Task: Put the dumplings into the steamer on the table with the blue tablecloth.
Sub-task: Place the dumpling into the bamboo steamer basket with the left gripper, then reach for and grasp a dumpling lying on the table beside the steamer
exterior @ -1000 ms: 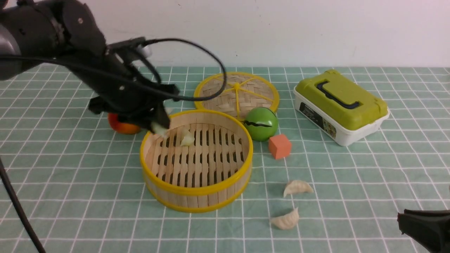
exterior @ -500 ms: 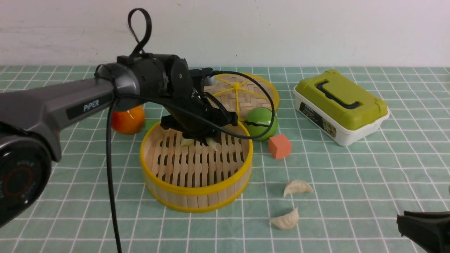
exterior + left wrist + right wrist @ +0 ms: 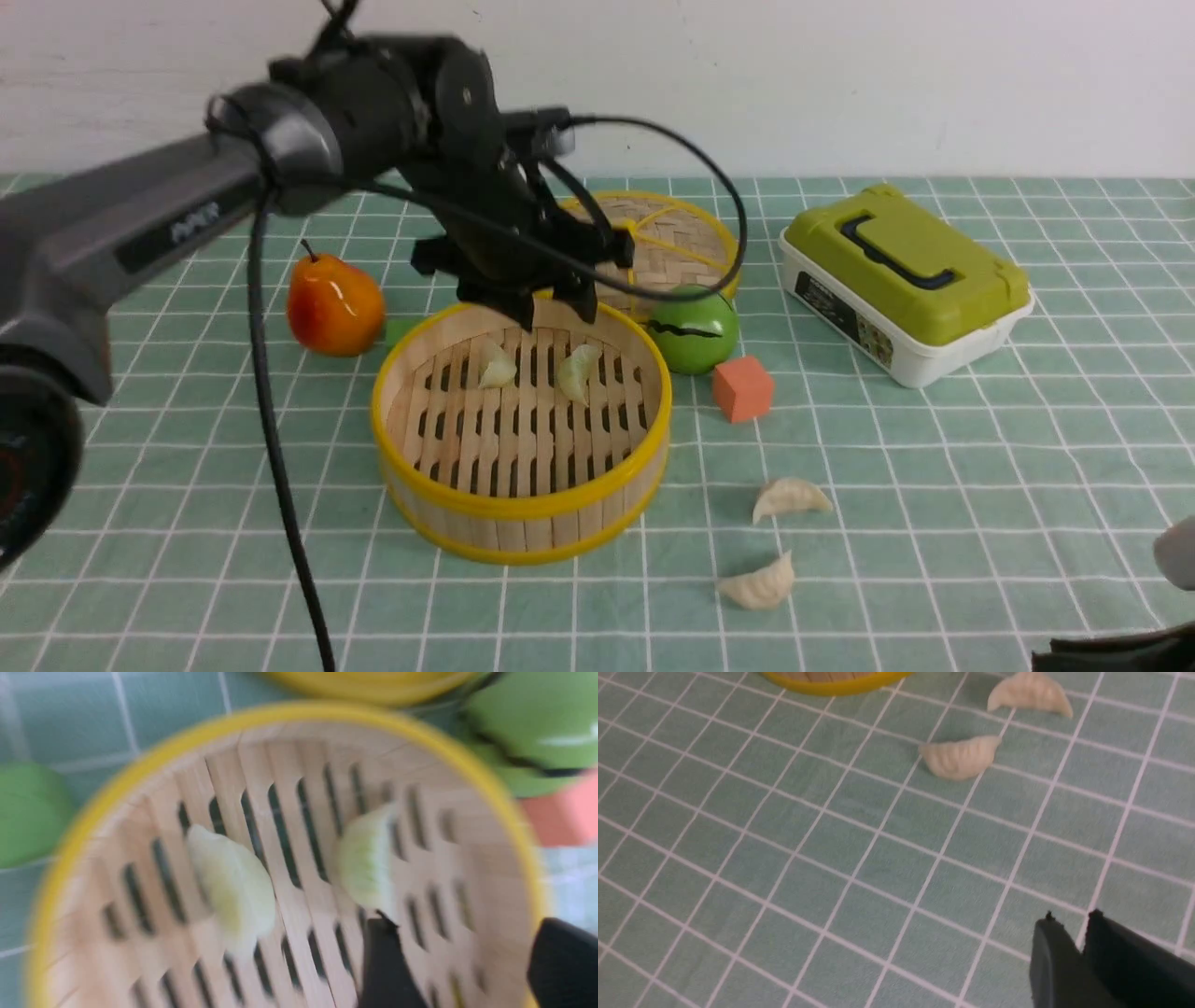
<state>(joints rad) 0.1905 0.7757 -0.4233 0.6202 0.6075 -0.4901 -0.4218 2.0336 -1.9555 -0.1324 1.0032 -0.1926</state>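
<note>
my left hand (image 3: 555, 315) hangs above the far rim of the steamer (image 3: 523, 509), fingers spread apart and empty; inside it lie one dumpling (image 3: 497, 366) and a second dumpling (image 3: 579, 371); a third dumpling (image 3: 790, 497) and a fourth dumpling (image 3: 758, 585) lie on the blue tablecloth (image 3: 934, 448) covering the desk; my right hand (image 3: 1072, 918) shows fingers close together; whether they meet i cannot tell.

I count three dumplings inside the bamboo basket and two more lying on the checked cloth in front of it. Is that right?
Not quite. The front view shows only two dumplings inside the steamer, not three. Two more dumplings do lie on the tablecloth in front of it.
</note>
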